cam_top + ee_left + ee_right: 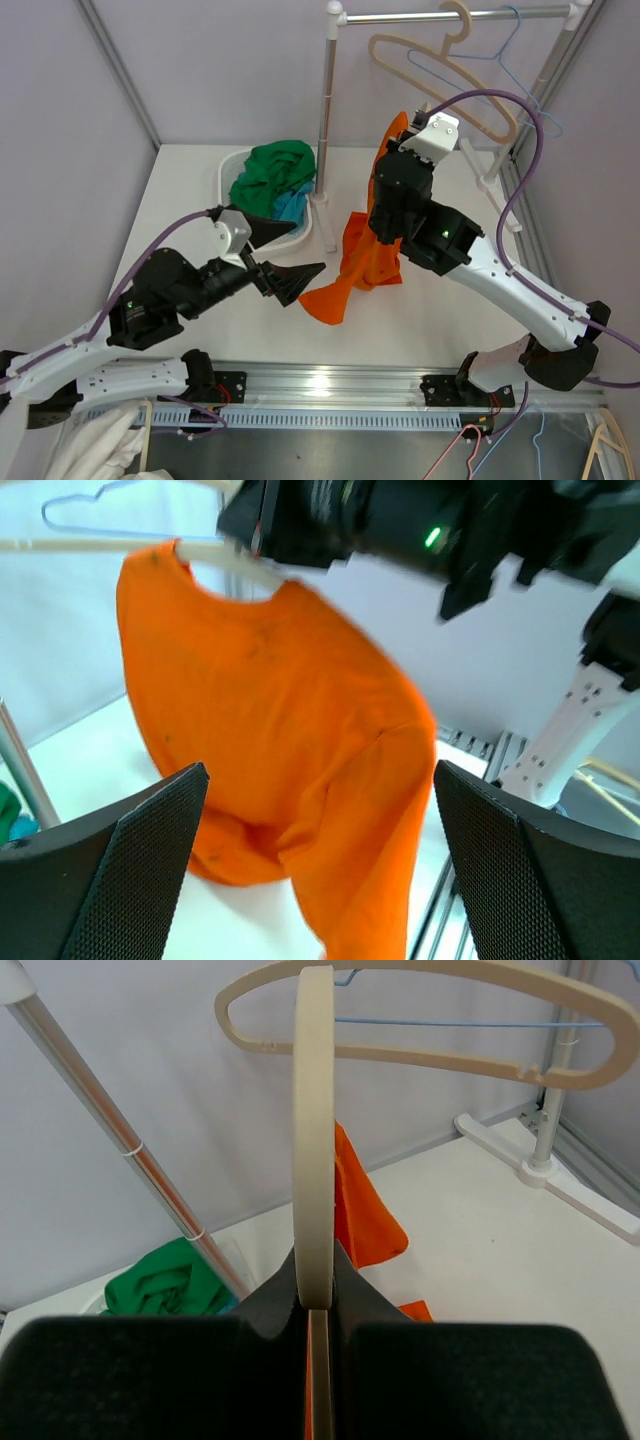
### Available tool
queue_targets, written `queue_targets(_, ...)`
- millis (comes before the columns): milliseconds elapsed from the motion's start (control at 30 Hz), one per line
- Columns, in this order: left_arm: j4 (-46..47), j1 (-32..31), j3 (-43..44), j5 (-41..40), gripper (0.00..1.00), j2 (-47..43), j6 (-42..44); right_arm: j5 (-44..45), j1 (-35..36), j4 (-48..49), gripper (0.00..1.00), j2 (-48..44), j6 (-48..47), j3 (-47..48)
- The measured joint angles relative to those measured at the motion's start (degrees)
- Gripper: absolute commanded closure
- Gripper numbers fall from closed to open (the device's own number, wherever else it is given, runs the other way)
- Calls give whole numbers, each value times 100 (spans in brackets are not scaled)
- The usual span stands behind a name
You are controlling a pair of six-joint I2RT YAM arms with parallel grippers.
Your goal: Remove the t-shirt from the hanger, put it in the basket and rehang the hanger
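An orange t-shirt (362, 258) hangs on a cream hanger. Its lower end rests on the white table (430, 310). My right gripper (400, 160) is shut on the hanger's hook (313, 1140), seen edge-on in the right wrist view, with the pads (250, 1330) closed round it. My left gripper (310, 248) is open and empty just left of the shirt's lower half. In the left wrist view the shirt (280, 730) hangs ahead between the two fingers (130, 870), apart from them. A bit of hanger (215, 552) shows at the neck.
A clothes rack pole (327, 120) stands at the back with a beige hanger (440, 75) and a blue wire hanger (500, 60) on its bar. A white basin (232, 170) holds green and blue clothes behind my left gripper. The rack foot (490, 185) stands at back right.
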Motion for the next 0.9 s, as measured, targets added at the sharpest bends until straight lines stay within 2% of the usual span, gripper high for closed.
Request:
queue_targets(267, -166, -197, -542, -249, 0, 195, -9, 459, 240, 173, 100, 402, -367, 584)
queue_targets(433, -96, -570, -772, -459, 0, 302, 2, 562, 251, 444, 100, 678, -708, 811)
queue_targets(667, -9, -691, -868, -658, 1, 168, 13, 551, 245, 667, 100, 951, -966, 990)
queue_targets(700, 24, -697, -868, -715, 5, 170, 17, 544, 245, 667, 100, 986, -970, 1036)
queue_targets(733, 55, -697, -868, -767, 27, 199, 26, 533, 245, 662, 100, 1014, -966, 1073)
queue_targets(800, 133, -702, -868, -903, 55, 332, 79, 496, 245, 643, 100, 1056, -944, 1141)
queue_targets(833, 175, -702, -866, -997, 96, 420, 94, 481, 245, 629, 100, 1067, -938, 1165)
queue_targets(900, 258, -706, -852, -1217, 99, 715, 168, 442, 245, 597, 100, 1075, -922, 1204)
